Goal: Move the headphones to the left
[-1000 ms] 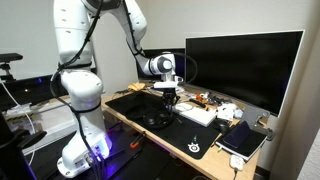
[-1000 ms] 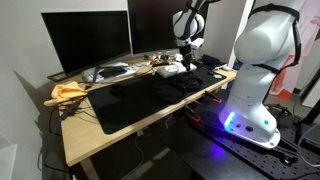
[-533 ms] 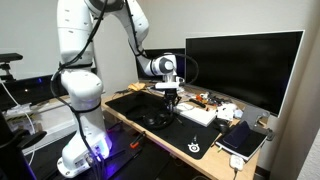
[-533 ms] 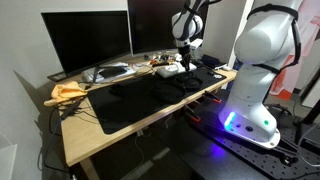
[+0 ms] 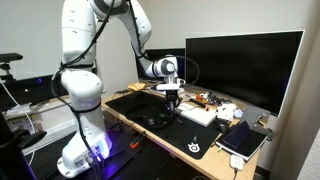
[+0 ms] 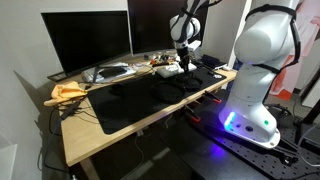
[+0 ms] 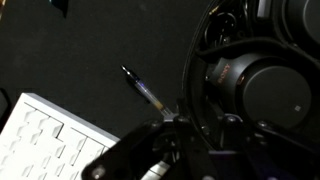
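The black headphones lie on the black desk mat. One round ear cup fills the right of the wrist view, and the headband curves down the middle. My gripper sits low over them, part open and holding nothing. In both exterior views the gripper is down at the headphones near the middle of the desk.
A thin pen lies on the mat just left of the headband. The white keyboard is close beside it. A large monitor stands behind, a notebook lies near the desk end, and clutter sits below the monitors.
The gripper has hardly moved over the desk and the upper arm looks much the same. The headphones look unmoved on the mat.
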### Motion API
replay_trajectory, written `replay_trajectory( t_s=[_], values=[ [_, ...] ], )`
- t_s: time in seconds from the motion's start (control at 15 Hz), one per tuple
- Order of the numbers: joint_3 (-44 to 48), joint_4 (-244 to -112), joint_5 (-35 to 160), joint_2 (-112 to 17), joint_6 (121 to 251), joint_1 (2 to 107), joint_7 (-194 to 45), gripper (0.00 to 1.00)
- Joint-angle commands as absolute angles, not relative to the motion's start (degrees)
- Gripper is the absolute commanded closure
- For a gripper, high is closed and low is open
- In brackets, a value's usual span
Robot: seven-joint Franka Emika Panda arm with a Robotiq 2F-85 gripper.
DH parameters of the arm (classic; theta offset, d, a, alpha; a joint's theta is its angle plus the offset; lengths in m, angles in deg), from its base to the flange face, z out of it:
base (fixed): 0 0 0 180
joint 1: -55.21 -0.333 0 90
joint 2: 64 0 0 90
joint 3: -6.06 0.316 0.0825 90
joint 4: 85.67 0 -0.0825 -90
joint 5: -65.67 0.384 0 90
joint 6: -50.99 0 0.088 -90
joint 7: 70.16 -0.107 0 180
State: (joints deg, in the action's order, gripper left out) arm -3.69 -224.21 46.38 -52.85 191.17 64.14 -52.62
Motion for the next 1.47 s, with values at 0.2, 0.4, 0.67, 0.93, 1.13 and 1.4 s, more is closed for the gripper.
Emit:
replay_trajectory(
  t_s=[0.2,0.4,0.67,0.93,1.13,1.4],
  values=[
    [-3.3,-223.3,46.0,-52.5,189.7,63.6,-54.4,0.66],
    [-3.3,-223.4,45.8,-52.3,189.8,63.4,-54.6,0.66],
    [-3.3,-223.1,45.5,-51.3,189.6,63.2,-54.9,0.65],
    [-3.2,-222.7,45.6,-50.7,189.3,63.0,-55.0,0.69],
    [-3.3,-222.2,45.5,-50.2,189.2,62.8,-55.2,0.72],
    [-3.5,-221.3,45.1,-49.0,189.0,62.5,-56.0,0.71]
  ],
)
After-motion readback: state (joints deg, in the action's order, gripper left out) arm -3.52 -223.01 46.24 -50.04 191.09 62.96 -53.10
